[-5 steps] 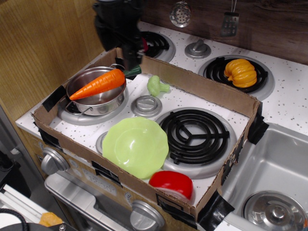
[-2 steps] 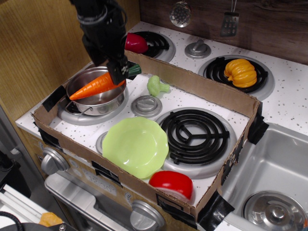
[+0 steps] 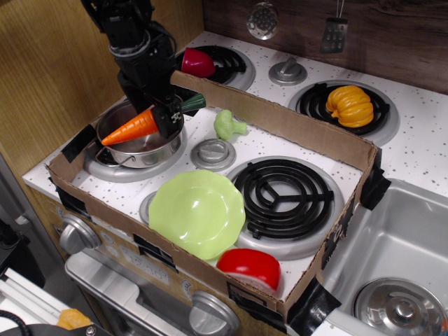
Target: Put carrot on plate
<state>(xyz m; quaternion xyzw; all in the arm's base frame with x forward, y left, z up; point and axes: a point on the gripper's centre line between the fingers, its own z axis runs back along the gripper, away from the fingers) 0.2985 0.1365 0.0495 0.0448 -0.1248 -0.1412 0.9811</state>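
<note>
The orange carrot (image 3: 133, 127) with a dark green stem end (image 3: 193, 103) lies across the rim of a steel pot (image 3: 143, 148) at the back left of the toy stove. My black gripper (image 3: 166, 116) has come down over the carrot's thick end. One finger (image 3: 170, 120) shows in front of the carrot and the other is hidden behind it, so the jaws look open astride it. The carrot still rests on the pot. The pale lime-green plate (image 3: 197, 212) with a wavy rim lies at the front, well apart from the gripper.
A low cardboard wall (image 3: 294, 126) rings the stove top. Inside are a green toy vegetable (image 3: 227, 124), a black burner (image 3: 282, 197) and a red rounded toy (image 3: 249, 267). Outside are a yellow-orange pumpkin (image 3: 350, 105), a dark red toy (image 3: 198, 63) and a sink (image 3: 392, 259).
My gripper has moved left and down onto the carrot's thick end. The carrot and the plate have not moved.
</note>
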